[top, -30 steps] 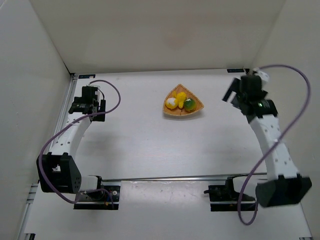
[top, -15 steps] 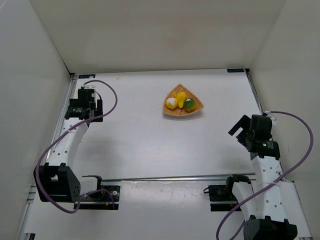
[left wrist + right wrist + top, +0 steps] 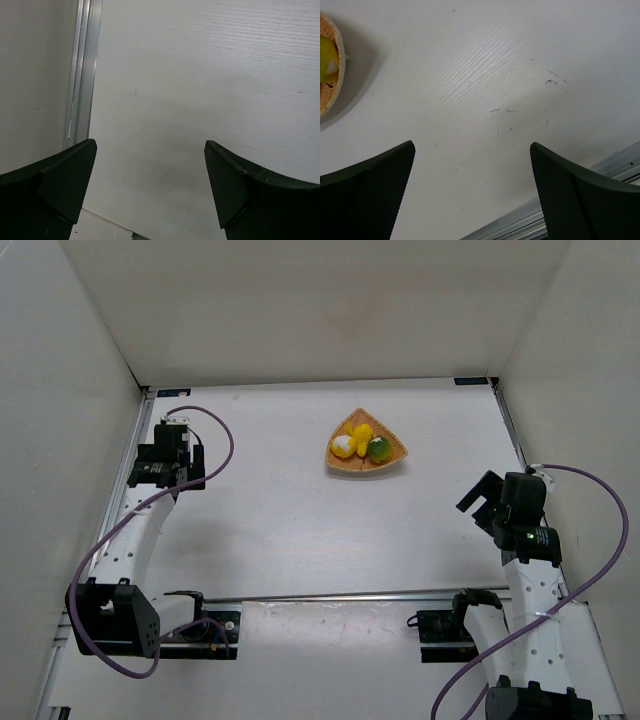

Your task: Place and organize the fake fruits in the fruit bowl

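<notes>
The woven orange-tan fruit bowl (image 3: 392,450) sits at the back middle of the table. In it lie the yellow pear-shaped fruit (image 3: 361,432), the yellow round fruit with a white patch (image 3: 343,446) and the green round fruit (image 3: 379,449). My left gripper (image 3: 170,436) is open and empty at the far left, well away from the bowl. My right gripper (image 3: 478,498) is open and empty at the right, nearer than the bowl. The right wrist view shows the bowl's edge (image 3: 335,90) and a bit of yellow fruit (image 3: 327,55) at its far left. The left wrist view shows bare table, a metal strip and the wall.
White walls enclose the table on the left, back and right. A metal rail (image 3: 350,595) runs across the table near the arm bases. An aluminium strip (image 3: 82,70) lies along the left wall, and another (image 3: 560,220) runs by the right gripper.
My right arm swung from beside the bowl back toward the near right and has settled there. My left gripper barely moved. The fruits and bowl have not moved.
</notes>
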Robot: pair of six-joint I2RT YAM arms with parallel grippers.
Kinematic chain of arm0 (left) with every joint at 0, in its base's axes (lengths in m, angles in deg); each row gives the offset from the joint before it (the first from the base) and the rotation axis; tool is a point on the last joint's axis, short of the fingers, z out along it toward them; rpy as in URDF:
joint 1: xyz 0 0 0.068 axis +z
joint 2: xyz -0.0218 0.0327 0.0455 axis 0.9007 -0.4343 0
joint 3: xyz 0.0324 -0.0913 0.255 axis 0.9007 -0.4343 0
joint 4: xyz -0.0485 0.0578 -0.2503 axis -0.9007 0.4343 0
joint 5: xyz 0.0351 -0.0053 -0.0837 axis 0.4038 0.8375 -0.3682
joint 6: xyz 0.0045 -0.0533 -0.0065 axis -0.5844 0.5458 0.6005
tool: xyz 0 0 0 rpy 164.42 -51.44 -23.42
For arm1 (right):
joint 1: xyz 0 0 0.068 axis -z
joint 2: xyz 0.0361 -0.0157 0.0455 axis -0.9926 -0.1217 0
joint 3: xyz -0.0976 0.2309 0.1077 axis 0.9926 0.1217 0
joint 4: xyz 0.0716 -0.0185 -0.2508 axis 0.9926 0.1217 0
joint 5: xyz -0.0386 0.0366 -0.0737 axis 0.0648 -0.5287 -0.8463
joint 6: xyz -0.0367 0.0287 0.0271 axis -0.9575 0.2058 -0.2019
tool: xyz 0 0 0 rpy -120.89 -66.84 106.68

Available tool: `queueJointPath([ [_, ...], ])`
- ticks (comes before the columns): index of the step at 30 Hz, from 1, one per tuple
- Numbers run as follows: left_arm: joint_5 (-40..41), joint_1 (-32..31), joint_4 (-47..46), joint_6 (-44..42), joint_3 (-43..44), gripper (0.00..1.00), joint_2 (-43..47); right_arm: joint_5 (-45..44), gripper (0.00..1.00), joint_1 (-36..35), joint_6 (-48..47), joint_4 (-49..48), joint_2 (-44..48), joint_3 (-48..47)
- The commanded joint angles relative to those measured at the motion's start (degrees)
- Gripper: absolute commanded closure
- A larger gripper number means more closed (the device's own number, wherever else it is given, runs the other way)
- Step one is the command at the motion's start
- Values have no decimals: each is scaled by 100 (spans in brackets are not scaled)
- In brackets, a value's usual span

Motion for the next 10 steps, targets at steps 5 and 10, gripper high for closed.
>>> queueJointPath([
  [5, -61, 22, -25, 24, -58, 0, 295, -101, 0, 19, -77, 95, 48, -132],
  [10, -631, 188, -25, -90, -111, 0, 479, -154, 0, 19, -78, 95, 48, -27],
])
